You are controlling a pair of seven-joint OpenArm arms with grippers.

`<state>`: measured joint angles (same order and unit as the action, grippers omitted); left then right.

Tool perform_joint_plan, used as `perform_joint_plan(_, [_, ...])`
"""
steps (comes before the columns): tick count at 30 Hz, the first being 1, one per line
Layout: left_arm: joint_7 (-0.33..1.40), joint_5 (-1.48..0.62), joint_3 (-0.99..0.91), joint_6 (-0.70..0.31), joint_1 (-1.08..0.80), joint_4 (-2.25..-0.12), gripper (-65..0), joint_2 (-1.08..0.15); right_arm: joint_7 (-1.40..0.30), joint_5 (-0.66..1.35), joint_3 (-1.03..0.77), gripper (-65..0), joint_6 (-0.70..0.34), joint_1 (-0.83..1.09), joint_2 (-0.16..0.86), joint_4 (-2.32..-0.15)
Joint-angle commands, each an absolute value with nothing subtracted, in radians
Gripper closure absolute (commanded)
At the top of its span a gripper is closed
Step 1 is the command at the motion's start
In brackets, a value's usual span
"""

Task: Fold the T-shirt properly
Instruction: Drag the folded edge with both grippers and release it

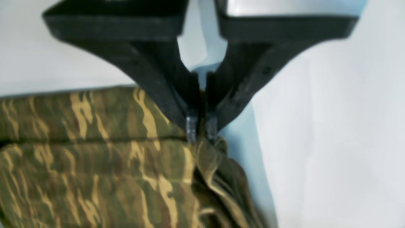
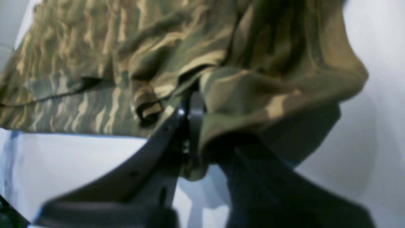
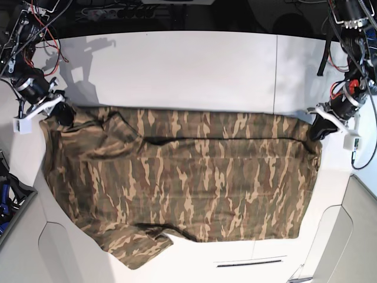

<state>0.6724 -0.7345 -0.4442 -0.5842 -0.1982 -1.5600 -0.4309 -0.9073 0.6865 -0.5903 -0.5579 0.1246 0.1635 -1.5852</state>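
The camouflage T-shirt (image 3: 194, 183) lies spread across the white table (image 3: 194, 71), partly folded, with an upper layer edge running across it and a sleeve at the front left. My left gripper (image 3: 317, 131) is at the shirt's far right corner. In the left wrist view it (image 1: 201, 131) is shut on a bunched edge of the T-shirt (image 1: 95, 164). My right gripper (image 3: 62, 115) is at the shirt's far left corner. In the right wrist view it (image 2: 190, 107) is shut on a fold of the T-shirt (image 2: 95, 47), and cloth drapes over one finger.
Cables and arm bases stand at the back corners (image 3: 23, 35). A dark bin (image 3: 9, 203) sits off the table's left edge. The table's front edge has rounded cut-outs at the left (image 3: 65, 247) and right (image 3: 339, 236).
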Motion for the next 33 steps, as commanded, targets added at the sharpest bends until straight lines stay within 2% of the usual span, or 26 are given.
perform_joint_plan(1, [0.653,-0.752,-0.469,-0.592,-0.210,-1.602,0.0,-0.448,-0.896,0.726,-0.599,0.0,-0.566,0.130,0.181,-1.615])
perform_joint_plan(7, [0.656,-0.786,-0.565,-0.592,-0.340,-1.679,0.0,-0.443,-0.924,0.789,-0.643,0.0,-0.566,0.228,0.205,-1.636])
perform_joint_plan(13, [0.704,-0.885,-0.622,-0.641,-0.430,-1.681,0.0,-0.440,-0.981,0.912,-0.728,0.0,-0.582,0.298,0.205,-1.636])
perform_joint_plan(17, [0.757,-0.962,-0.685,-0.670,-0.469,-1.681,0.0,-0.395,-1.019,0.979,-0.781,0.0,-0.592,0.337,0.205,-1.636])
perform_joint_plan(19, [0.808,-1.013,-0.722,-0.698,-0.481,-1.681,0.0,-0.363,-1.030,0.988,-0.804,0.0,-0.592,0.352,0.205,-1.636])
perform_joint_plan(26, [0.876,-1.186,-0.820,-0.698,-0.555,-1.681,0.0,-0.293,-1.037,0.989,-0.832,0.0,-0.592,0.409,0.205,-1.636])
perform_joint_plan(33, [0.899,-1.200,-0.820,-0.698,-0.582,-1.681,0.0,-0.294,-1.036,0.991,-0.832,0.0,-0.591,0.416,0.205,-1.636])
